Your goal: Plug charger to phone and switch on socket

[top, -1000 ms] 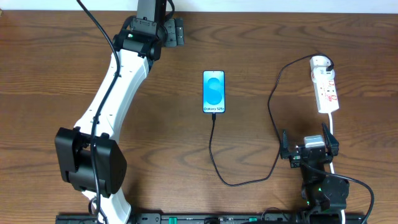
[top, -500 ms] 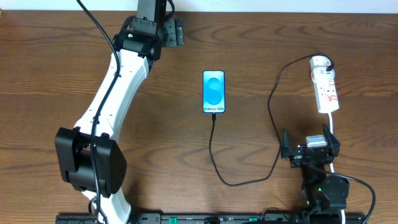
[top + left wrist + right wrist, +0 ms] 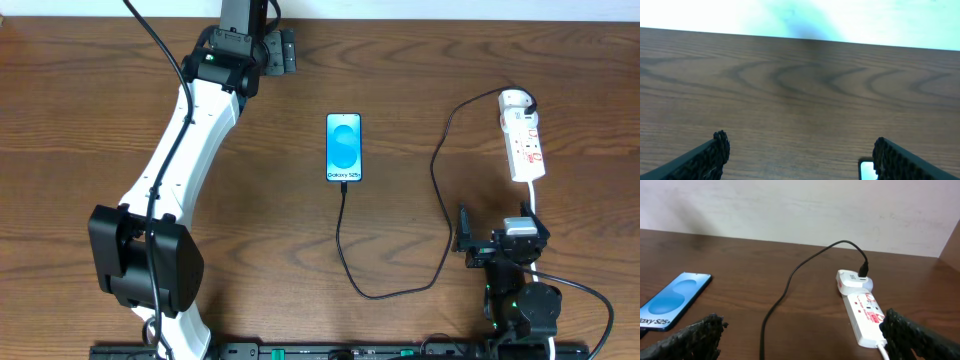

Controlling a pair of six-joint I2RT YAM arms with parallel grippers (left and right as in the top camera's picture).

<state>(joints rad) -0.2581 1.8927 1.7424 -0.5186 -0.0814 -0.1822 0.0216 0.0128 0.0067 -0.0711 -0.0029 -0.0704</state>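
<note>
The phone (image 3: 343, 147) lies face up mid-table with its cyan screen lit; it also shows at the left of the right wrist view (image 3: 675, 300) and as a corner in the left wrist view (image 3: 867, 170). The black charger cable (image 3: 345, 255) runs from the phone's near end, loops right and up to the far end of the white socket strip (image 3: 525, 140), which also shows in the right wrist view (image 3: 865, 311). My right gripper (image 3: 500, 243) is open and empty, just near of the strip. My left gripper (image 3: 275, 50) is open and empty at the table's far edge.
The strip's white cord (image 3: 535, 205) runs toward the right arm's base. The long white left arm (image 3: 185, 150) crosses the left half of the table. A pale wall (image 3: 800, 205) stands beyond the table's far edge.
The right gripper has shifted slightly to the right and turned a little. The left arm, phone, cable and strip have not moved.
</note>
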